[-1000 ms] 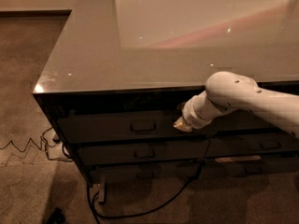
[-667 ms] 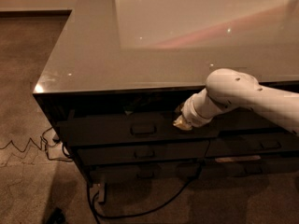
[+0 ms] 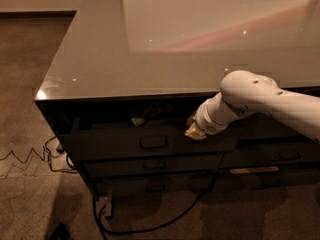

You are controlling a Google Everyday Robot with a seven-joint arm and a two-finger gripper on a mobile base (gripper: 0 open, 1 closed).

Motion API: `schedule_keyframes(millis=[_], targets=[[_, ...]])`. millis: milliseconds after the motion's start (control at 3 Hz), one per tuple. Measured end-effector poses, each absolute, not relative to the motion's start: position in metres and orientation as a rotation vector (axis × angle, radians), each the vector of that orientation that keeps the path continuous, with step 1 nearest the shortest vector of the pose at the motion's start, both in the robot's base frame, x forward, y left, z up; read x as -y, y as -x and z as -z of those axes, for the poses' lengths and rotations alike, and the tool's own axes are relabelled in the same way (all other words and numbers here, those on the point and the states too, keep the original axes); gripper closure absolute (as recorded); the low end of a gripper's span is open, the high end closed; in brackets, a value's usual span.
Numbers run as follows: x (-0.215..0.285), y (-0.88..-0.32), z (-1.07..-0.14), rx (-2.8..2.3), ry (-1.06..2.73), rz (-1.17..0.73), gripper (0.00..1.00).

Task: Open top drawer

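Glossy grey worktop (image 3: 100, 59) fills the upper frame. Below its front edge I see the top drawer (image 3: 115, 145) standing partly out, with the gripper (image 3: 196, 130) at its upper lip, centre-right. I cannot tell whether the jaws are apart.

I am seeing one cabinet (image 3: 100, 59) with a glossy top. One white arm (image 3: 270, 101) is reaching in from the right, and its one gripper (image 3: 196, 131) is sitting at the upper edge of the top drawer (image 3: 110, 145), just right of that drawer's one loop handle (image 3: 153, 142). Two lower drawer fronts (image 3: 125, 165) are stacking beneath it, making three in this column. One small green object (image 3: 138, 120) is lying inside. Two cables are trailing on the floor: one black cable (image 3: 165, 221), one dark zigzag cable (image 3: 20, 156).
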State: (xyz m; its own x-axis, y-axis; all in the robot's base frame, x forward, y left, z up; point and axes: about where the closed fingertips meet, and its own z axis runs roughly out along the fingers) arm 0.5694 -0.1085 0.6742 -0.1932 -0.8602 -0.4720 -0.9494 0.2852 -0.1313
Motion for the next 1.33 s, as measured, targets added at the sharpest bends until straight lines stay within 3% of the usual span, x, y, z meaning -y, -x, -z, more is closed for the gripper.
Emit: schedule_keyframes(millis=[1000, 1333], targets=[[0.088, -0.581, -0.671, -2.079, 1.676, -0.264, 0.12], [0.070, -0.575, -0.664, -2.030, 1.779, -0.271, 0.00]])
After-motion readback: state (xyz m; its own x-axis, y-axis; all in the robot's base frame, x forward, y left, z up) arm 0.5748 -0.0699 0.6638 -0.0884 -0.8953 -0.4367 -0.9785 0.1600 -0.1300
